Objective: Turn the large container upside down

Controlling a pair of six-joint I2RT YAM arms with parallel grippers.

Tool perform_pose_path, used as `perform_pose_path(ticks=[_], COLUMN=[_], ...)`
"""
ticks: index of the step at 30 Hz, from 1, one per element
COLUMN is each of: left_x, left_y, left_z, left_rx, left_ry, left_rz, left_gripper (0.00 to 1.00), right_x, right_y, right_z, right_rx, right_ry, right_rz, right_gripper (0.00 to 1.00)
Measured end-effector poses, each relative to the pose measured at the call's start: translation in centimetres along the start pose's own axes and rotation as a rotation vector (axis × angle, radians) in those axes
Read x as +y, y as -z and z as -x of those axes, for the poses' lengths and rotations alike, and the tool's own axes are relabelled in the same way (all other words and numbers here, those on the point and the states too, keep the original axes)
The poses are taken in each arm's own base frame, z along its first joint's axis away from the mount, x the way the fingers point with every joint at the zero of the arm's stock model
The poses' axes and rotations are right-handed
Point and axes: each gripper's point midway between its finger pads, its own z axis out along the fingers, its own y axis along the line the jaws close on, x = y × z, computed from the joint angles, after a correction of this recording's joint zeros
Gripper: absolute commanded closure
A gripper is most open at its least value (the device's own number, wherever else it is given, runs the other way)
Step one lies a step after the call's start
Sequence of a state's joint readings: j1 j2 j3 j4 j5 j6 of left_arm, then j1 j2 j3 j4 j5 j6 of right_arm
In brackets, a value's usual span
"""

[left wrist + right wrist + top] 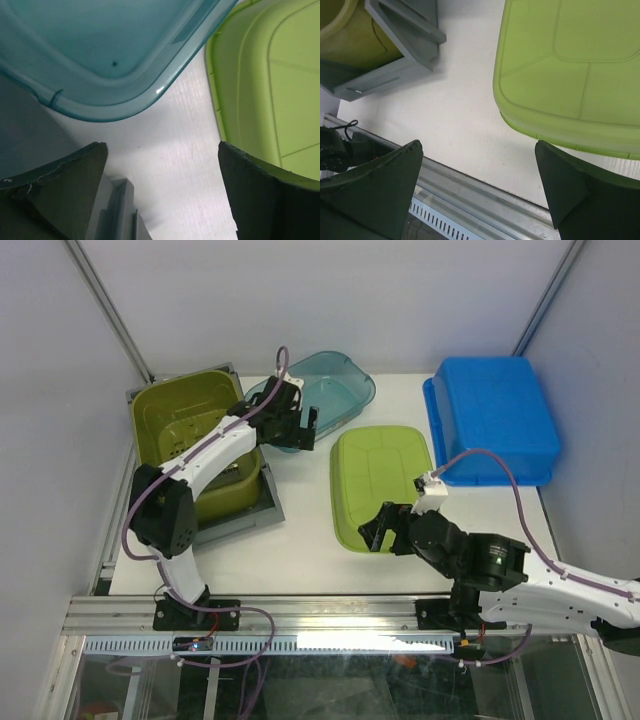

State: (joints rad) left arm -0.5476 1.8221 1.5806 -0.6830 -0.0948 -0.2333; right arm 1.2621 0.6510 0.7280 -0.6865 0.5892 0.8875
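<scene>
Four containers stand on the white table (300, 540). An olive bin (190, 430) sits upright in a grey tray (255, 510) at the left. A clear teal container (335, 385) sits upright at the back. A lime container (382, 485) lies bottom up in the middle. A large blue container (492, 415) lies bottom up at the back right. My left gripper (297, 430) is open and empty over the teal container's near rim (100, 50). My right gripper (375, 533) is open and empty by the lime container's near-left corner (570, 65).
The table's metal front rail (470, 200) runs under my right gripper (480, 195). The grey tray's corner (117, 210) shows below my left gripper (162, 195), with the lime container (270, 85) to its right. The olive bin (355, 45) and tray (405, 30) lie left of the right gripper.
</scene>
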Motion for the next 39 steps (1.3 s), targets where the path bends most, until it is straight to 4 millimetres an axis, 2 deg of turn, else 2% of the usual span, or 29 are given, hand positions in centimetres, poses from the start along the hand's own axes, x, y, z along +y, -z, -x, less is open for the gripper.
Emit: perform_pose_path(ticks=[1, 6, 11, 14, 17, 19, 22, 25, 26, 30, 33, 36, 39], left_x=[1.1, 4.3, 9.4, 10.7, 9.0, 6.6, 1.9, -1.2, -1.7, -1.4, -0.9, -0.3, -0.1], left_y=[0.2, 2.5, 4.6, 4.8, 4.8, 4.8, 4.6, 3.4, 2.8, -1.3, -4.4, -6.9, -8.2], left_z=[-0.9, -1.8, -2.4, -2.3, -2.2, -1.4, 1.1, 3.3, 3.8, 4.5, 3.4, 2.1, 1.2], left_rx=[0.016, -0.020, -0.043, -0.043, -0.038, -0.045, -0.088, -0.131, -0.138, -0.119, -0.066, -0.018, 0.011], left_ry=[0.017, 0.089, 0.194, 0.224, 0.205, 0.160, 0.048, -0.055, -0.088, -0.177, -0.216, -0.242, -0.252], left_rz=[0.017, 0.031, 0.094, 0.099, 0.044, -0.004, -0.089, -0.138, -0.144, -0.128, -0.118, -0.110, -0.105], left_gripper=[0.01, 0.01, 0.01, 0.01, 0.01, 0.01, 0.01, 0.01, 0.01, 0.02, 0.04, 0.10, 0.21], right_x=[0.0, -0.3, -0.9, -0.9, -0.7, -0.6, -1.2, -1.4, -1.3, -0.8, -0.4, -1.0, -2.0], right_y=[-0.1, -0.2, -0.2, -0.7, -1.9, -3.3, -5.4, -6.2, -6.2, -5.6, -4.8, -4.4, -4.4], right_z=[-0.2, -1.2, -1.8, -2.2, -2.9, -3.8, -5.0, -4.7, -4.3, -3.0, -2.5, -3.2, -4.3], right_rx=[0.006, 0.033, 0.037, 0.045, 0.067, 0.097, 0.149, 0.161, 0.156, 0.137, 0.128, 0.137, 0.160], right_ry=[0.009, 0.031, 0.011, 0.003, 0.018, 0.032, 0.031, -0.014, -0.030, -0.074, -0.098, -0.122, -0.136], right_rz=[0.005, 0.015, 0.014, 0.000, -0.028, -0.061, -0.113, -0.104, -0.091, -0.038, 0.001, 0.008, -0.011], right_gripper=[0.01, 0.01, 0.01, 0.01, 0.01, 0.01, 0.01, 0.01, 0.01, 0.01, 0.01, 0.01, 0.01])
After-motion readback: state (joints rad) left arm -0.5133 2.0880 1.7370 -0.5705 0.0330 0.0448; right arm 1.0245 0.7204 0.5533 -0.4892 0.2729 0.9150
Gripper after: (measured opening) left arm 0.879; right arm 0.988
